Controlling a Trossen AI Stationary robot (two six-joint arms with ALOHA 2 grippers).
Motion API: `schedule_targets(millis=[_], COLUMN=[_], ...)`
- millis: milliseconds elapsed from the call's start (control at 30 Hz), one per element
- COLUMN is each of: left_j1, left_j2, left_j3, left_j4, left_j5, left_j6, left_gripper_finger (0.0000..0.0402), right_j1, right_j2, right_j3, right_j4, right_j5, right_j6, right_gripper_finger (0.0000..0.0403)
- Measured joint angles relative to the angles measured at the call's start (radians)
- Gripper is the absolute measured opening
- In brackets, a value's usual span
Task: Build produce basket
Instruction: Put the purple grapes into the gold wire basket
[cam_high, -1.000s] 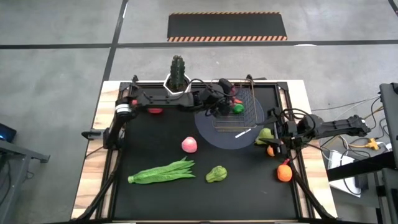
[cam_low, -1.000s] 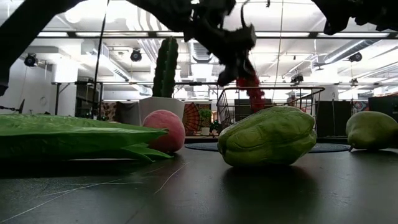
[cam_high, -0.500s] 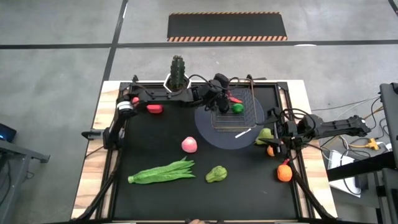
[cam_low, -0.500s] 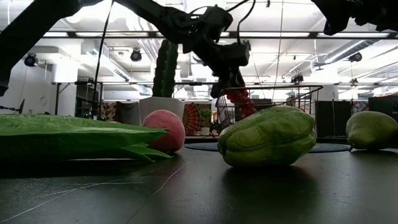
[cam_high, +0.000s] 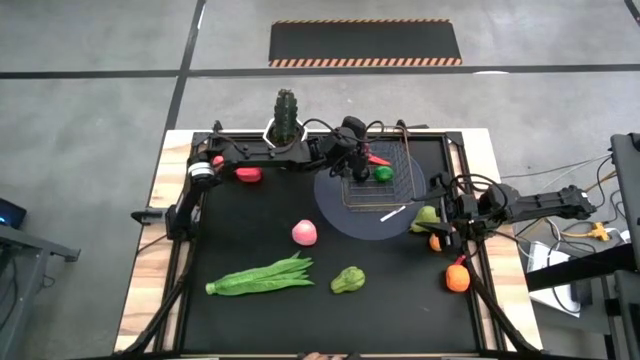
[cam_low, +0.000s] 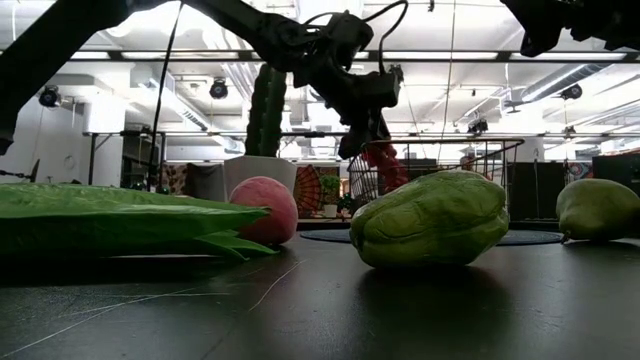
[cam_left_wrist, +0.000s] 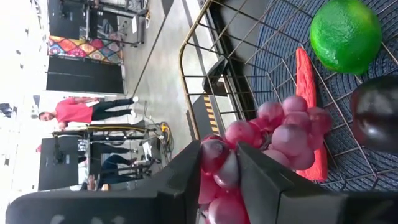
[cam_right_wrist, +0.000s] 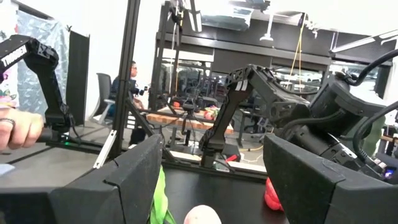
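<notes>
The wire basket (cam_high: 379, 182) stood on a round grey plate (cam_high: 372, 217) at the far side of the black surface (cam_high: 250, 225), to the right of centre in the overhead view, and a green lime (cam_left_wrist: 346, 35) and a red chili pepper (cam_left_wrist: 310, 118) already lay inside it on the wire floor. The left gripper (cam_high: 356, 160) hung over the basket's left edge, its two fingers (cam_left_wrist: 189, 176) clamped on a bunch of purple grapes (cam_left_wrist: 261, 144), which dangled below the basket's rim in the table-level view (cam_low: 384, 163). A white hexagonal pot with a cactus (cam_high: 286, 118) stood just beyond the left arm at the far edge, and a red tomato (cam_high: 248, 175) lay near that arm on the left. Toward the middle of the surface lay a pink peach (cam_high: 304, 232); nearer the front lay the long green beans (cam_high: 260, 275) and a wrinkled green fruit (cam_high: 347, 279). A white stick (cam_high: 390, 213) rested on the plate's front edge. The right gripper (cam_high: 441, 215) waited at the right edge of the surface, its fingers spread apart and holding nothing, beside a green pear (cam_high: 426, 215) and an orange (cam_high: 437, 241), with a second orange (cam_high: 457, 278) nearer the front. A person (cam_right_wrist: 132, 93) stood in the room behind.
</notes>
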Motion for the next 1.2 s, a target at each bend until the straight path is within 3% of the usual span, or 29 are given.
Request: schedule_targets(millis=[267, 567, 800, 1000, 1200], left_j1=[0.000, -0.006, -0.070, -0.178, -0.292], left_j2=[0.002, -0.008, -0.131, -0.300, -0.490], left_j3=[0.009, 0.015, -0.008, -0.083, -0.302], left_j4=[-0.002, -0.007, -0.022, -0.127, -0.116], left_j5=[-0.002, -0.085, -0.173, -0.040, 0.147], left_j6=[0.001, 0.026, -0.063, -0.329, -0.572], left_gripper_finger=[0.0119, 0.0126, 0.0126, 0.0126, 0.0125], right_j1=[0.000, 0.000, 0.000, 0.000, 0.002], right_j2=[0.000, 0.000, 0.000, 0.004, 0.024], right_j3=[0.000, 0.000, 0.000, 0.000, -0.001], right_j4=[0.000, -0.001, -0.006, -0.011, -0.016], right_j5=[-0.001, -0.001, 0.002, 0.003, 0.002], right_j6=[0.000, 0.001, 0.015, 0.068, 0.195], right_gripper_finger=[0.0265, 0.0265, 0.0265, 0.0265, 0.0265])
